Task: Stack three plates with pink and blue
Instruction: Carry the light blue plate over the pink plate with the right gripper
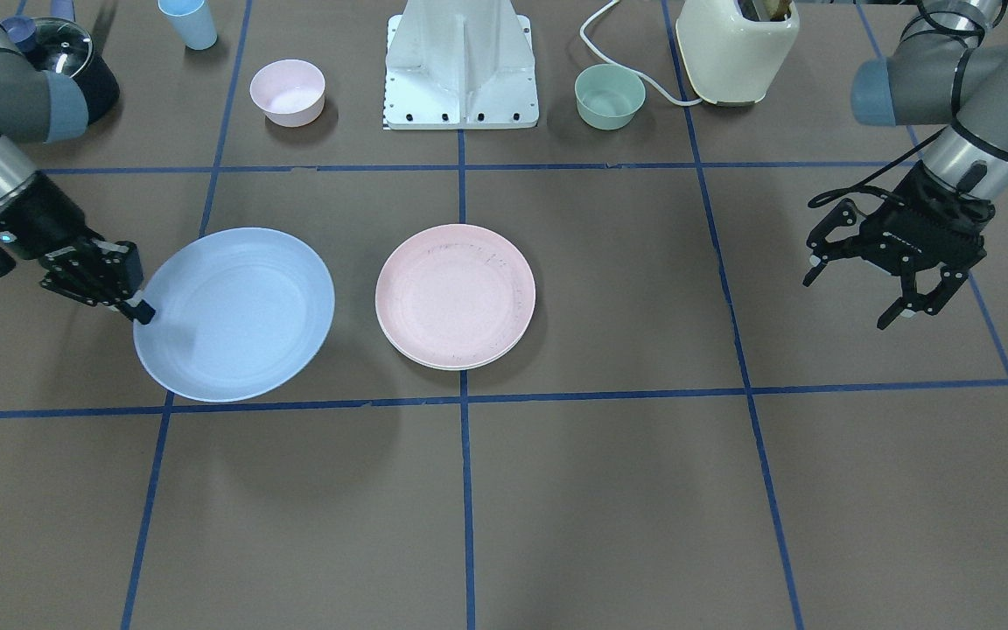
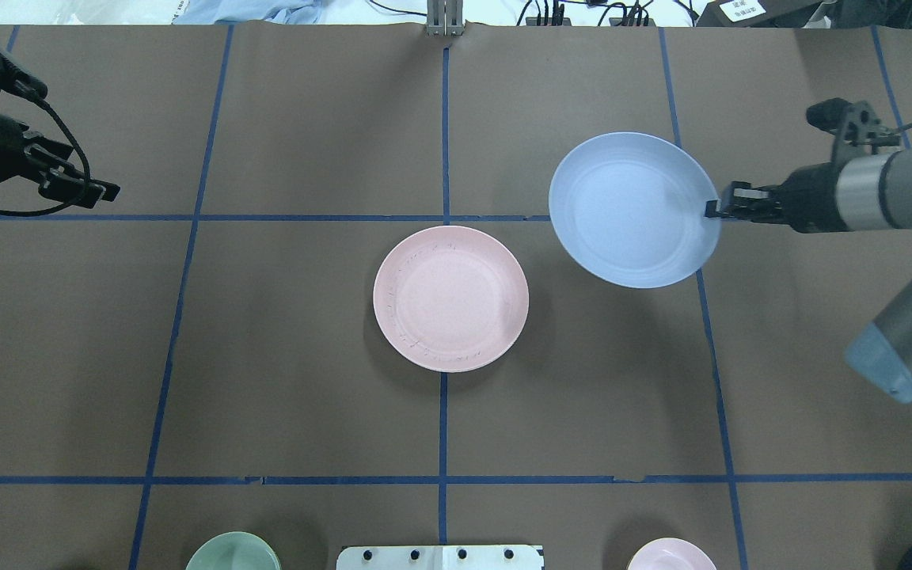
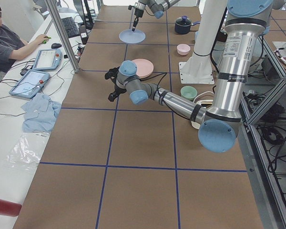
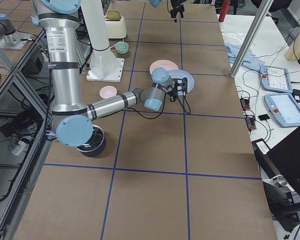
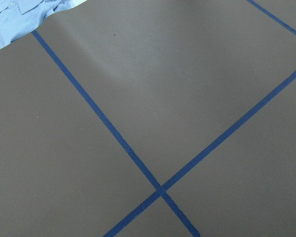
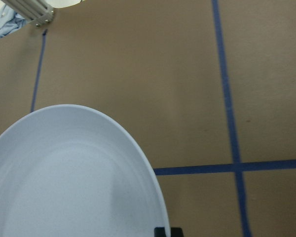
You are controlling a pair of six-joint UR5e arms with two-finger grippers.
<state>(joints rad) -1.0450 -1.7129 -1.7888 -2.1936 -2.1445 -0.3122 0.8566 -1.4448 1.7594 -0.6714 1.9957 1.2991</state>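
The light blue plate [image 1: 237, 313] hangs tilted above the table, its shadow below it. My right gripper [image 1: 138, 308] is shut on its rim, which also shows in the overhead view [image 2: 713, 208]. The right wrist view shows the blue plate [image 6: 64, 182] close up. The pink plate [image 1: 455, 295] lies at the table's middle [image 2: 450, 298]. The blue plate [image 2: 634, 210] is apart from the pink one, to its side. My left gripper [image 1: 854, 297] is open and empty, held above the table far from the plates.
A small pink bowl [image 1: 287, 91], a green bowl [image 1: 610, 95], a light blue cup [image 1: 189, 22], a cream appliance with a cord [image 1: 736, 48] and a black lidded pot [image 1: 75, 61] stand near the robot's base [image 1: 460, 70]. An operator sits beyond the far table edge.
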